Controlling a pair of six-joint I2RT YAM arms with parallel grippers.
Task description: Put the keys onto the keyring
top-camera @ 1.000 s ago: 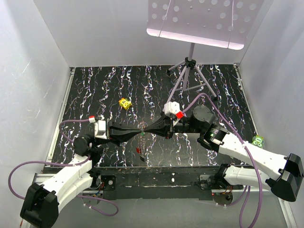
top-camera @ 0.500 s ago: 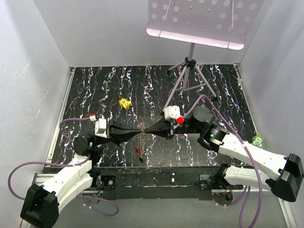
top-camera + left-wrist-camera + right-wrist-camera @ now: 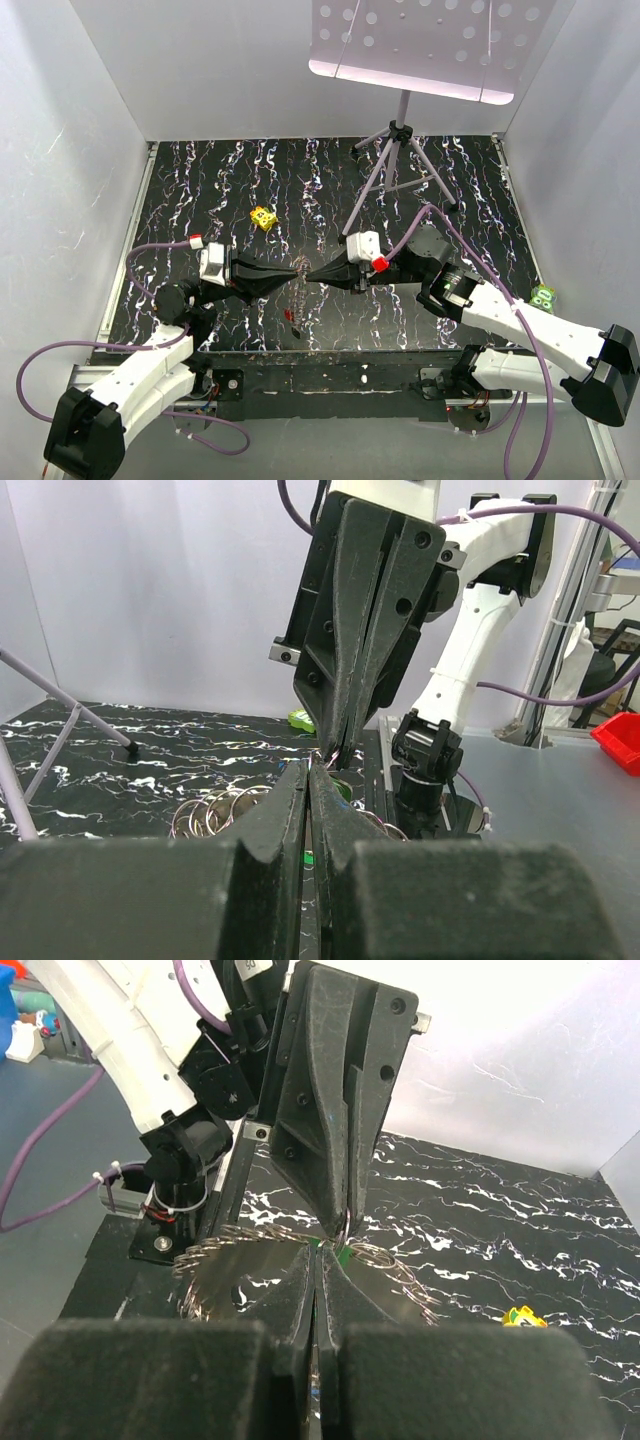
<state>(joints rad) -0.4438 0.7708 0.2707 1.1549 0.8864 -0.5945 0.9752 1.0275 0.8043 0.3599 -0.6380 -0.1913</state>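
1. Table (image 3: 200,190): black with white veins; both arms are met over its near middle.
2. Right gripper (image 3: 312,273): closed; its wrist is shifted nearer the front edge than a second ago, and its tip is kept against the left one.
3. Left gripper (image 3: 299,268): closed on the keyring (image 3: 344,1224).
4. Keys (image 3: 333,1251): a green head is seen at the joined tips.

Left of the tripod stand (image 3: 400,160) and nearer the arms lies a small block (image 3: 263,217); nearer still, the left gripper (image 3: 298,269) and right gripper (image 3: 311,273) meet tip to tip (keys (image 3: 290,318) lie nearest of all).
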